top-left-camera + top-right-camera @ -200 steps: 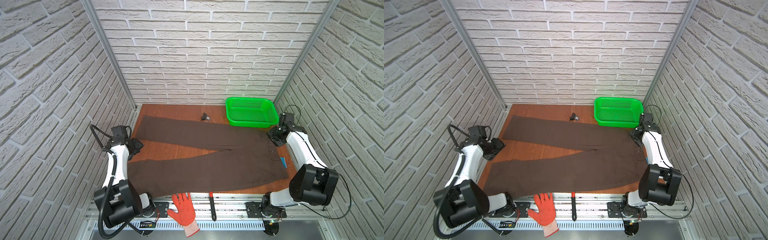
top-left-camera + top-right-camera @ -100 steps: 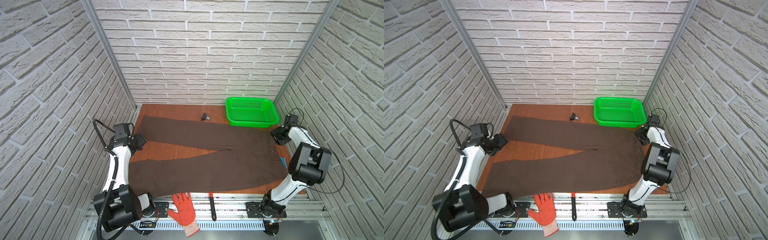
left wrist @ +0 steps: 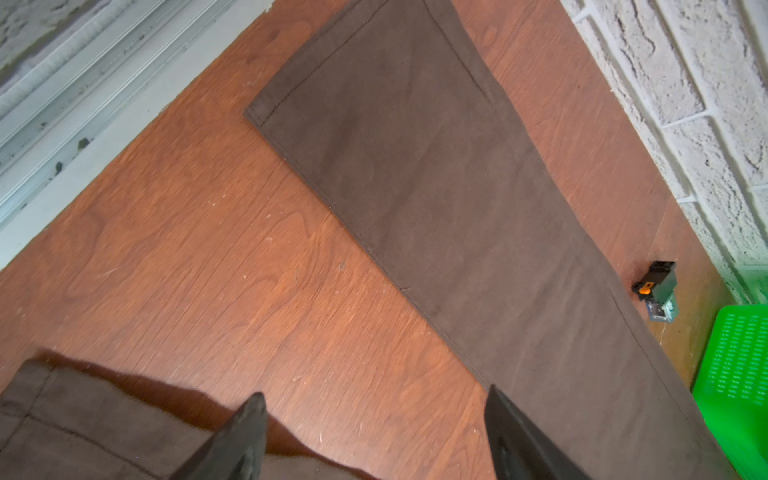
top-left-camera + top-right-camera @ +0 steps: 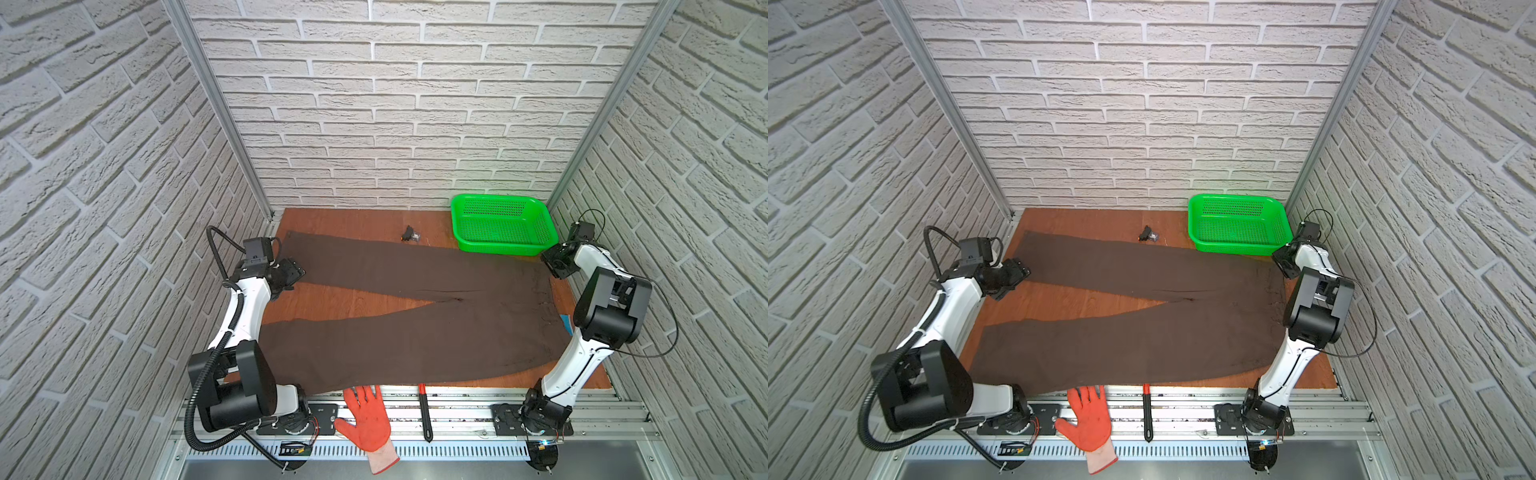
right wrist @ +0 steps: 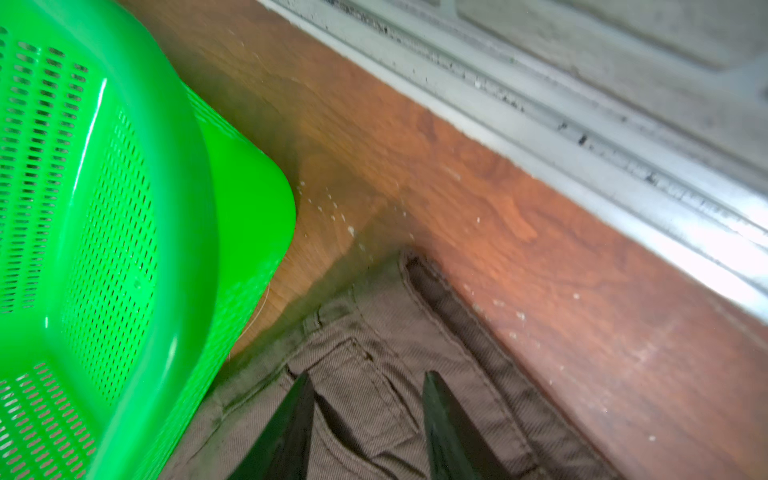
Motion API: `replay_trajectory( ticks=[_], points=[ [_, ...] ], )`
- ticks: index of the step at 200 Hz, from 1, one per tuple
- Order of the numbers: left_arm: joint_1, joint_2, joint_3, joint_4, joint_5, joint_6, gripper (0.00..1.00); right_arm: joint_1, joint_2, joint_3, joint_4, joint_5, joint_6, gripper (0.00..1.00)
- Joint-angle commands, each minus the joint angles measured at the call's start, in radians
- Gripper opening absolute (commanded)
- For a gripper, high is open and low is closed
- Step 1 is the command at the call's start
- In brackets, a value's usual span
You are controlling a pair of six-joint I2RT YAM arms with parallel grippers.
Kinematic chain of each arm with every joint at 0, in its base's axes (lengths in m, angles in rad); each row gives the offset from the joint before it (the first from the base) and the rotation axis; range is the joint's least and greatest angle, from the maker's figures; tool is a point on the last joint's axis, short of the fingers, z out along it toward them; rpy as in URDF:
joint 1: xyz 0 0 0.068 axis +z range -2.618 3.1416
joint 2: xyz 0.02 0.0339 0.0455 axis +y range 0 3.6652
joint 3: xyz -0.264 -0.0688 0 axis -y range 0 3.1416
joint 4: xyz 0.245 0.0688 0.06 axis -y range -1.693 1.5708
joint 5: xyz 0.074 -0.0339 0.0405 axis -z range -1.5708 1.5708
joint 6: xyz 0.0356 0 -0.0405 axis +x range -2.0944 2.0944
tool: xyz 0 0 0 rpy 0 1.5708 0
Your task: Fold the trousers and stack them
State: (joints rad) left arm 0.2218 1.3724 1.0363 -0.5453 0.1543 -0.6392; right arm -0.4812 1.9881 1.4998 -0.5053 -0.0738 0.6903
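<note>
1. Left gripper (image 3: pixel 374 395): jaws apart, empty, over bare table (image 3: pixel 208 270) between the two legs; far leg's hem lies ahead of it.
2. Right gripper (image 5: pixel 368 376): jaws partly apart, nothing clamped; waistband corner under the tips, green basket (image 5: pixel 137 216) just beside.
3. Trousers (image 4: pixel 415 332): flat, legs in a V. No fold done; folding and stacking all left.
4. Count: one pair of trousers, one basket, one orange glove (image 4: pixel 368 419), one red-handled tool (image 4: pixel 424 411), one small black part (image 4: pixel 409 235).

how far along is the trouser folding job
Done: the trousers lie spread flat, legs apart. In hand: the left hand hangs open by the far leg, the right hand open over the waistband; neither grips. Left: every fold, then stacking.
</note>
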Motion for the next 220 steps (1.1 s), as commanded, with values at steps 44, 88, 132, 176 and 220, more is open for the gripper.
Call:
replay_trajectory(
  ticks=[44, 88, 132, 176, 220],
  points=[
    [-0.007, 0.022, 0.034, 0.057, -0.013, 0.019, 0.82, -0.017, 0.110, 0.116, -0.014, 0.026, -0.062, 0.43],
    [-0.007, 0.018, 0.034, 0.059, -0.013, 0.025, 0.82, -0.024, 0.162, 0.172, -0.025, 0.022, -0.076, 0.42],
    [-0.007, 0.017, 0.039, 0.056, -0.017, 0.028, 0.82, -0.030, 0.213, 0.208, -0.025, -0.005, -0.075, 0.40],
    [-0.006, 0.008, 0.047, 0.048, -0.022, 0.028, 0.82, -0.029, 0.238, 0.206, -0.038, -0.043, -0.065, 0.35],
    [-0.007, -0.001, 0.051, 0.038, -0.029, 0.029, 0.82, -0.027, 0.213, 0.152, -0.016, -0.064, -0.063, 0.20]
  ],
)
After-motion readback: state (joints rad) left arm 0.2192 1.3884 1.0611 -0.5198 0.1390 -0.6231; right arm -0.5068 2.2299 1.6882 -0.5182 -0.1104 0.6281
